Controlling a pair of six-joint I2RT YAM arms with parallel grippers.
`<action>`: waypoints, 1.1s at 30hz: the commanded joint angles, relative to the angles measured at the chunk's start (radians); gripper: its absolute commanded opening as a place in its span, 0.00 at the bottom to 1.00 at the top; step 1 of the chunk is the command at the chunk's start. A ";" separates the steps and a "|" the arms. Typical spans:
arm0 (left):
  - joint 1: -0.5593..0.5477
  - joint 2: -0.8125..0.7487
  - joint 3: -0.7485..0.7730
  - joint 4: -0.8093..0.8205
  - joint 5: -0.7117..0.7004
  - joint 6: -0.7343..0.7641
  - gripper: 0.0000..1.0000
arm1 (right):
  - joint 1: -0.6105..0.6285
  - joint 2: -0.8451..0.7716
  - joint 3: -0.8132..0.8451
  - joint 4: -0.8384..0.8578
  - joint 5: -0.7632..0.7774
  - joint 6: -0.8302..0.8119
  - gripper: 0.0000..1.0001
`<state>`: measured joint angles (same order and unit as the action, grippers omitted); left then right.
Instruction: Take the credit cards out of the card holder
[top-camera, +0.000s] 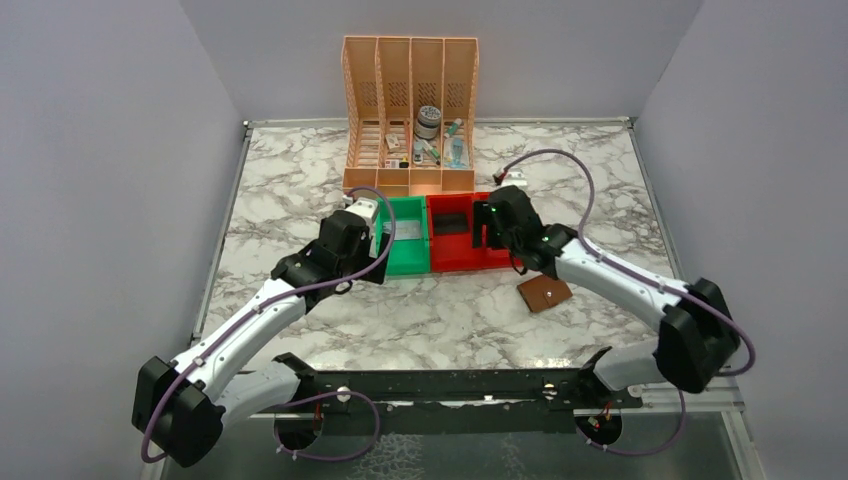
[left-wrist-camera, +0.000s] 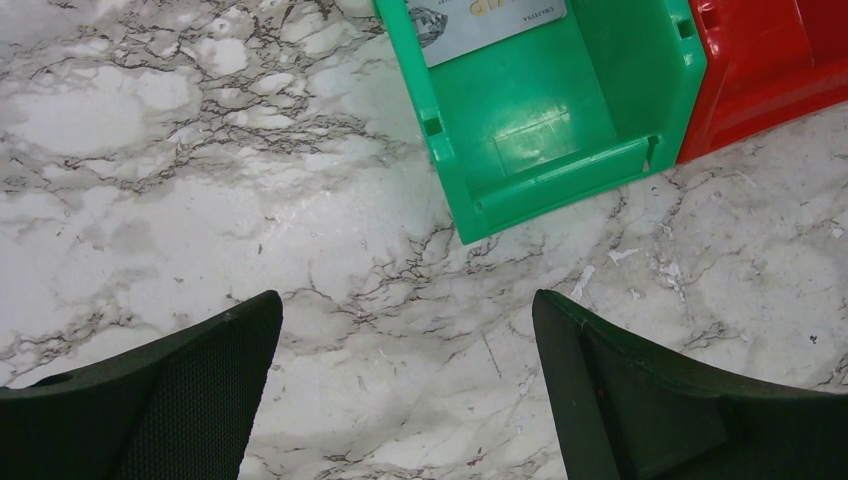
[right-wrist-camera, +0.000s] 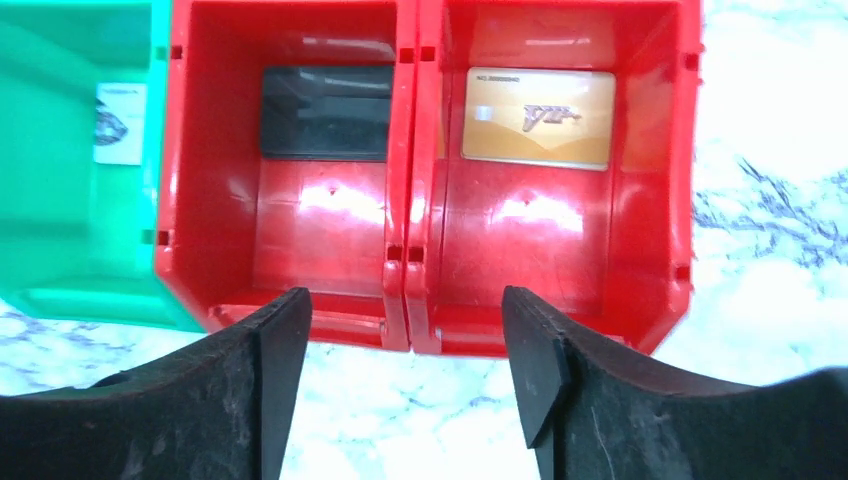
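Bright even light, with glare inside the red bins (right-wrist-camera: 540, 215).

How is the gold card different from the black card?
The shiny gold plastic card lies in the right red plastic bin; the black plastic card in the middle red bin. The gold card shows printed writing; the black card looks plain. Both lie flat at the far end.
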<state>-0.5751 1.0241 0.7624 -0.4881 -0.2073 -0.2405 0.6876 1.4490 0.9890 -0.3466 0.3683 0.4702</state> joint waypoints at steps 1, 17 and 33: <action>0.020 -0.035 0.006 0.010 -0.037 -0.025 0.99 | -0.029 -0.191 -0.128 0.022 0.061 0.076 0.73; 0.043 -0.189 -0.035 0.079 -0.052 -0.036 0.99 | -0.425 -0.383 -0.476 -0.121 -0.084 0.369 0.69; 0.047 -0.167 -0.035 0.081 -0.010 -0.014 0.99 | -0.310 -0.217 -0.451 -0.229 -0.192 0.366 0.62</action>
<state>-0.5362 0.8539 0.7280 -0.4347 -0.2348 -0.2661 0.2989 1.2045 0.5610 -0.4816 0.2852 0.7994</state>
